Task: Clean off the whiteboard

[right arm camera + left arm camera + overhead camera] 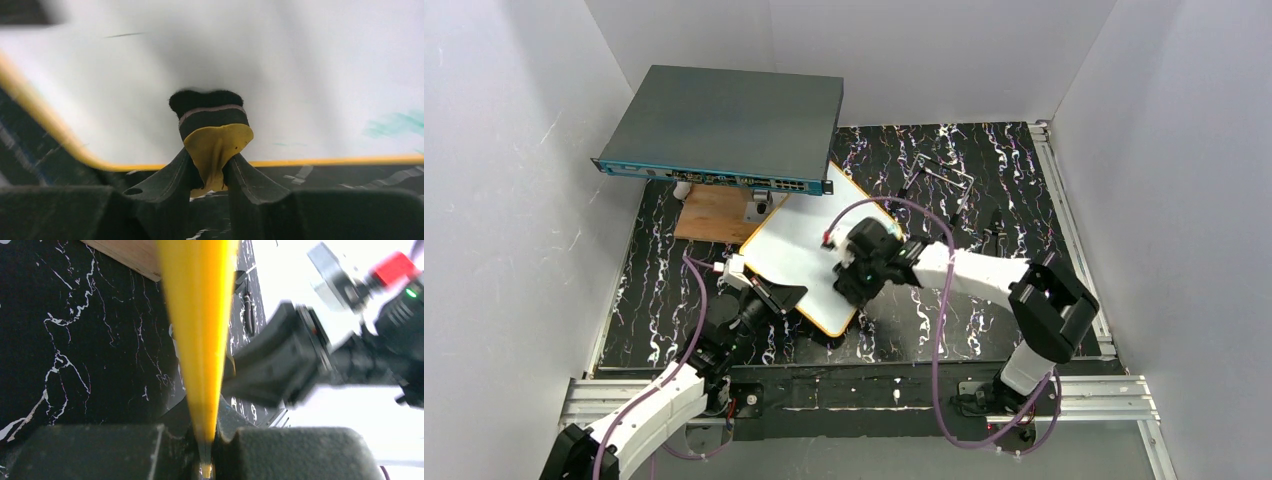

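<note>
left gripper (pixel 204 442) clamps whiteboard (pixel 200 315) edge; only right wrist shows right gripper (pixel 211 172) pinching eraser (pixel 214 131).

One small rectangular whiteboard (pixel 796 250) with a thin yellow-orange frame. One flat dark-grey box (pixel 724 120) with a blue front edge. One brown wooden board (pixel 714 214). One eraser (pixel 214 142), yellow-handled with black felt. Two white-and-black robot arms: left arm (pixel 649 405), right arm (pixel 979 270). One black marbled tabletop (pixel 1014 190).
</note>
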### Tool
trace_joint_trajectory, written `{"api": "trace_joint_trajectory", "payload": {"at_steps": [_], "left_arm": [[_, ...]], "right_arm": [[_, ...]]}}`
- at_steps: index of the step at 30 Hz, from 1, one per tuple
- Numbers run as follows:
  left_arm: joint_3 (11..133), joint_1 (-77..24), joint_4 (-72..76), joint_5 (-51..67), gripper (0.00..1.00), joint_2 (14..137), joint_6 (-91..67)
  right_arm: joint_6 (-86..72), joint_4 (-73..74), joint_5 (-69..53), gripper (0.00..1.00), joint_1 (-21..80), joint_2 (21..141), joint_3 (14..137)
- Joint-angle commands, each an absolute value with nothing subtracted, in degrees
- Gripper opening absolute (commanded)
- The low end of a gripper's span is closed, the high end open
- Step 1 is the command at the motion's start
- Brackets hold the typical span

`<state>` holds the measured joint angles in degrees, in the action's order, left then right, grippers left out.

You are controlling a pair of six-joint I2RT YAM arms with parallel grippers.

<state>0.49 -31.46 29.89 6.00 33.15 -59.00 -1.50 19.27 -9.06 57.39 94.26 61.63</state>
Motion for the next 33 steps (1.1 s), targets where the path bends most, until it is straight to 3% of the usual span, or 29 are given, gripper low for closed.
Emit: {"api": "trace_joint_trajectory", "payload": {"at_steps": [1, 6, 11, 19, 23, 33], "left_arm": [[-1.5, -31.8, 32.1, 7.5, 0.0, 29.8, -61.1], [-1.3, -31.8, 33.4, 8.9, 0.0, 30.8, -61.4], [-1.6, -31.8, 35.7, 10.3, 0.0, 33.0, -62.4], [-1.2, -31.8, 34.8, 9.1, 0.0, 31.9, -63.0], [-0.9, -31.8, 34.5, 8.8, 0.0, 31.3, -63.5], [-0.7, -31.8, 33.8, 10.7, 0.0, 30.3, -63.8]], "right_arm": [[-8.3, 13.4, -3.2, 0.01, 45.8, 95.0, 58.7], [-11.0, 13.9, -2.5, 0.01, 39.1, 98.3, 60.6], [-12.1, 17.5, -8.8, 0.01, 38.8, 102.9, 64.5], [-10.0, 15.1, -16.6, 0.01, 55.4, 93.6, 60.2], [-11.6, 14.3, -16.8, 0.01, 59.1, 93.9, 60.5], [-15.8, 16.1, -3.3, 0.01, 44.4, 100.5, 61.8]]}}
